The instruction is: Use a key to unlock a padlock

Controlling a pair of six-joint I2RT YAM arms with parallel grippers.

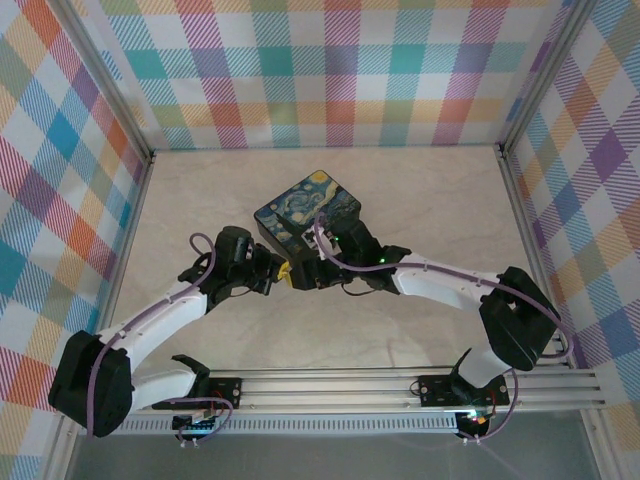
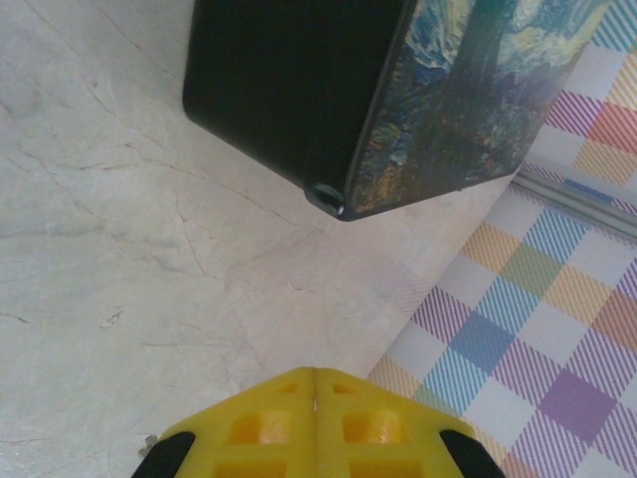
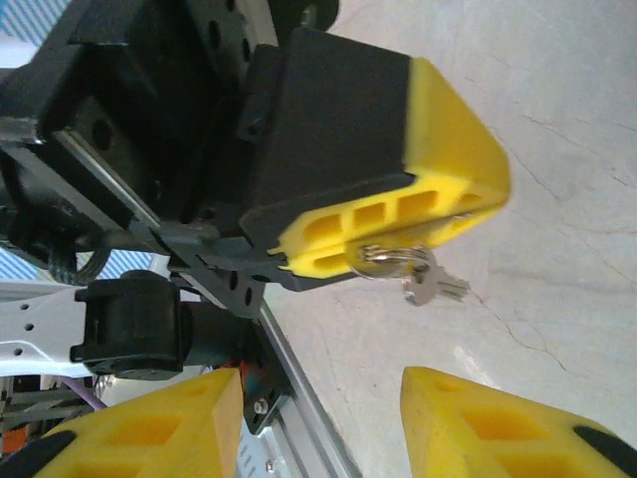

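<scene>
The key (image 3: 426,280), a small silver bunch on a ring, hangs below the yellow fingertips (image 3: 398,214) of my left gripper, which is shut on the ring. In the left wrist view the left gripper (image 2: 316,373) has its two yellow pads pressed together above the pale table. My right gripper (image 3: 318,383) stands open just beside the key, with a wide gap and nothing between its fingers. In the top view the left gripper (image 1: 284,275) and the right gripper (image 1: 306,276) meet tip to tip in front of the box. The padlock is out of view.
A black box with a painted swirling-sky lid (image 1: 305,205) sits just behind the grippers, its dark side (image 2: 289,90) close to the left wrist. Plaid walls (image 1: 330,70) enclose the table. An aluminium rail (image 1: 400,385) runs along the near edge.
</scene>
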